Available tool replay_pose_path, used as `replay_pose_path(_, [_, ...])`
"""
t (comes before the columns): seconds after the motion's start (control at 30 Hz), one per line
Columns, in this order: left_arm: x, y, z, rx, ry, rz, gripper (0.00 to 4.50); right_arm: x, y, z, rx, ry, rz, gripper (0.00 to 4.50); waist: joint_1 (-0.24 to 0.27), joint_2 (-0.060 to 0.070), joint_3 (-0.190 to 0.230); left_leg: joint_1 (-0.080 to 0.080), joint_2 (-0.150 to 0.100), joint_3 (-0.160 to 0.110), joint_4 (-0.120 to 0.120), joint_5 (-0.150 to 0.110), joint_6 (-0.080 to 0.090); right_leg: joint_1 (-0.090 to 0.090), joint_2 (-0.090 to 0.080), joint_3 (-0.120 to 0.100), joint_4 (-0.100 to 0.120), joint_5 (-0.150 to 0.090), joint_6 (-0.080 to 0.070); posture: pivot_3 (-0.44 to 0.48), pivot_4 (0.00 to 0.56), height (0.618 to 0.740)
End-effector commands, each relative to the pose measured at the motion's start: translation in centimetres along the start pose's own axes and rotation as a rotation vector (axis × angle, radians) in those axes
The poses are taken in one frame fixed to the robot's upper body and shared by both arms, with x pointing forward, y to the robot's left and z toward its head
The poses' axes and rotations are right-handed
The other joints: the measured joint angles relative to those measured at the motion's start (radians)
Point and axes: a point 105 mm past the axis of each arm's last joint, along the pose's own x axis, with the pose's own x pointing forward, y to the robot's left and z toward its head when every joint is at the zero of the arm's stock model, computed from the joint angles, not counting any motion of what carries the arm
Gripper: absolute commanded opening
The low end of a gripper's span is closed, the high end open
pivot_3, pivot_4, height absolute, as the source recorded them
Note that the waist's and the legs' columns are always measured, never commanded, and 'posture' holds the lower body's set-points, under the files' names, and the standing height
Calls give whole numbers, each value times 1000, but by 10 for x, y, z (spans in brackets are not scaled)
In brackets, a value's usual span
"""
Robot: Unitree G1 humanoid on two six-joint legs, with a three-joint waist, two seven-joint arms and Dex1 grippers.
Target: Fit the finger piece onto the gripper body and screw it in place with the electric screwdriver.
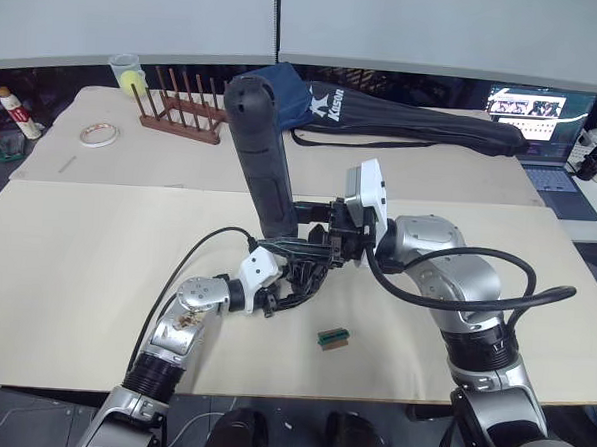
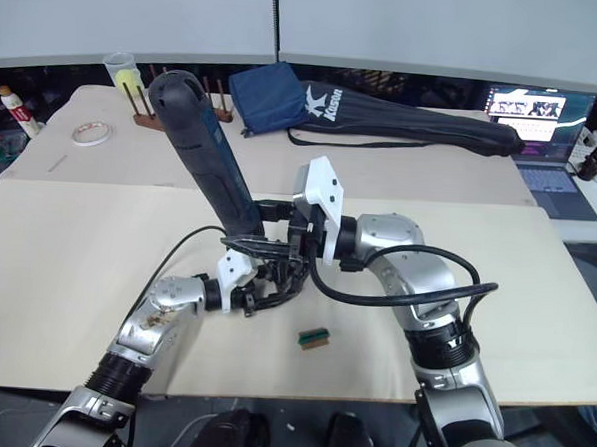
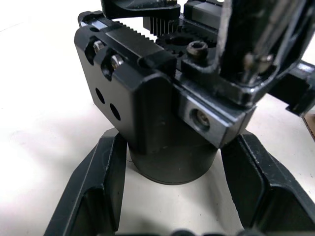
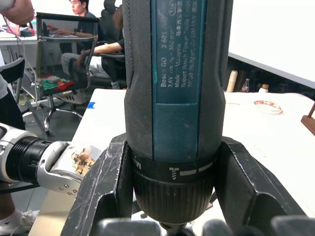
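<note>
1. The right gripper (image 4: 170, 206) was clamped on the electric screwdriver (image 1: 262, 152) low on its barrel, near the chuck, one finger pressed to each side. The tool stood nearly upright, leaning a little, handle up, near the middle of the desk (image 1: 96, 263).
2. The left gripper (image 3: 172, 196) pinched the rounded base of the gripper body (image 3: 147, 113) between its fingers, holding it on the desk directly under the screwdriver.
3. The bit appeared to be coming down onto the top of the body, close to a socket-head screw (image 3: 198, 49); whether it was seated could not be told, as the tip was hidden.
4. The finger piece could not be picked out apart from the body; it was probably already fitted on top.
5. To drive well, the tool likely needed to stand in line with the screw, with steady downward pressure, so the bit would not skip out.
6. The left grip would need to resist twisting.
7. A small green block (image 1: 334, 337) lay on the desk just nearer and to the right, apart from the work.
</note>
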Motion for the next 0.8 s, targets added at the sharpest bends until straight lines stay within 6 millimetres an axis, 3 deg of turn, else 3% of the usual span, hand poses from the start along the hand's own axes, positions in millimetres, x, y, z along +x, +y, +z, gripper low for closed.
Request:
replay_pose_path(0.03, [1,-2,17,39,-58,-7,2294,-6,0,2,-33,-14,-17,1899,0,0,0,0,0,0,0,0,0,0,0,0,0,0,0,0,150,740])
replay_pose_path(0.23, [2,-1,17,42,-59,-8,2294,-12,1,-13,-18,19,-39,1899,0,0,0,1,0,0,0,0,0,1,0,0,0,0,0,0,150,740])
replay_pose_path(0.57, [3,-1,17,49,-59,-12,2294,-13,3,-28,17,141,66,1899,1,0,0,2,0,-1,0,0,0,2,0,0,0,0,0,0,150,740])
replay_pose_path(0.8, [4,0,19,54,-62,-10,2294,-9,-7,-39,86,175,16,1899,2,0,0,3,0,-1,0,0,0,3,0,0,0,0,0,0,150,740])
